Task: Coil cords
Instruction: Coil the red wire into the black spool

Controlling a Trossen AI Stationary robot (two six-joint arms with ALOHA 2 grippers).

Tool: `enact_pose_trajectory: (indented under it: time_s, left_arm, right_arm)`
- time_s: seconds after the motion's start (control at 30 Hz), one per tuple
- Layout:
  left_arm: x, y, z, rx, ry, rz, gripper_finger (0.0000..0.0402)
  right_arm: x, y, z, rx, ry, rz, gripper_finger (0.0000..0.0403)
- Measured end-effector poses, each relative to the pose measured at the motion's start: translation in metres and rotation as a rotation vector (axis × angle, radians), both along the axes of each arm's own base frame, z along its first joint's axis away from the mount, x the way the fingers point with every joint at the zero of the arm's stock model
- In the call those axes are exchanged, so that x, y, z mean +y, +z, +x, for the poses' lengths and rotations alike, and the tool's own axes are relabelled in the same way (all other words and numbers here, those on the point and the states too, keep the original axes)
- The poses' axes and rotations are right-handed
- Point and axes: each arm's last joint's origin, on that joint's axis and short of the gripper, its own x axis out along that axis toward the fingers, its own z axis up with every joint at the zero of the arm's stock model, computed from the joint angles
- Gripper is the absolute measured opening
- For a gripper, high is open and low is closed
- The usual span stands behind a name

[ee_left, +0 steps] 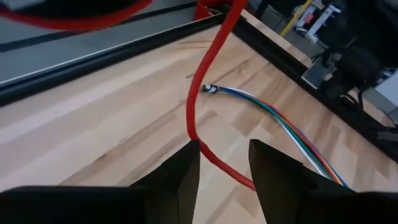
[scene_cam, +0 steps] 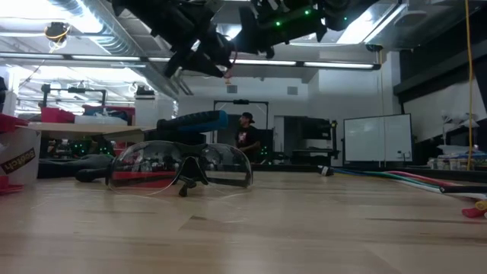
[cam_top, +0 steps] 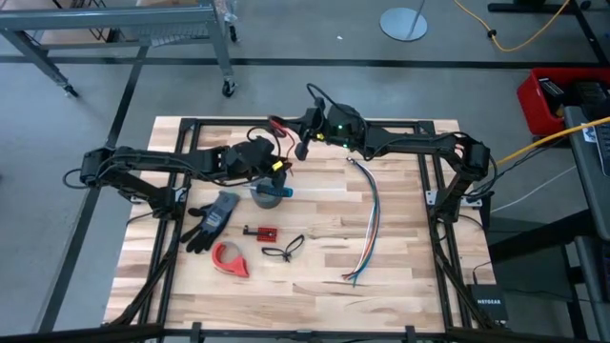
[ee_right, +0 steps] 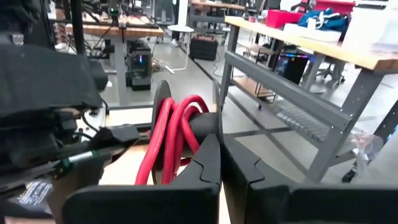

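Red cord point(ee_right: 177, 134) coiled at the bench's point(cam_top: 400, 286) twelve o'clock: right end effector point(ee_right: 222, 163) clamped on it; left end effector point(ee_left: 224, 163) parted around one strand.

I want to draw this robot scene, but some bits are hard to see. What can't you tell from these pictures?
- Thin red cord: in the right wrist view its loops run behind the right gripper; their number stays unclear.
- Same cord in the left wrist view: cut off at the picture's top edge, past the left gripper.
- Clear safety glasses: plain in the low view; small but visible overhead.
- Multicoloured wire bundle: its far end is too small overhead.
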Motion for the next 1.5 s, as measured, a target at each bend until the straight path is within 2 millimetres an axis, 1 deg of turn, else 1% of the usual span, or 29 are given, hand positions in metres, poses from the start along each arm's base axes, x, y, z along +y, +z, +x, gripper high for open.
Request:
enact_pose_trajectory:
  time_s: [0.47,0.83,1.0,1.1,1.33,1.4,1.5]
  left_arm:
    - [0.002,0.000,-0.001,0.006,0.076,0.030,0.0129]
    - [0.002,0.000,-0.001,-0.006,0.093,0.012,0.0129]
    - [0.002,-0.002,-0.002,0.013,0.100,0.013,0.0127]
    - [0.002,-0.005,-0.006,0.057,0.125,0.001,0.0109]
    - [0.002,-0.012,-0.011,0.147,0.137,0.013,0.0013]
    - [0.002,-0.012,-0.011,0.157,0.133,0.030,0.0008]
    - [0.003,-0.012,-0.011,0.168,0.157,0.054,0.0014]
  right_arm:
    - [0.001,0.003,0.001,-0.029,0.019,0.003,0.0001]
    - [0.001,0.012,0.001,-0.133,0.016,0.000,0.0001]
    - [0.001,0.014,0.000,-0.145,0.016,0.016,0.0001]
    - [0.001,0.015,-0.001,-0.135,0.015,0.020,0.0001]
    - [0.005,0.023,-0.013,-0.062,0.033,0.047,0.0001]
    - [0.007,0.023,-0.014,-0.041,0.068,0.058,0.0001]
    - [0.009,0.021,-0.015,-0.028,0.114,0.092,0.0001]
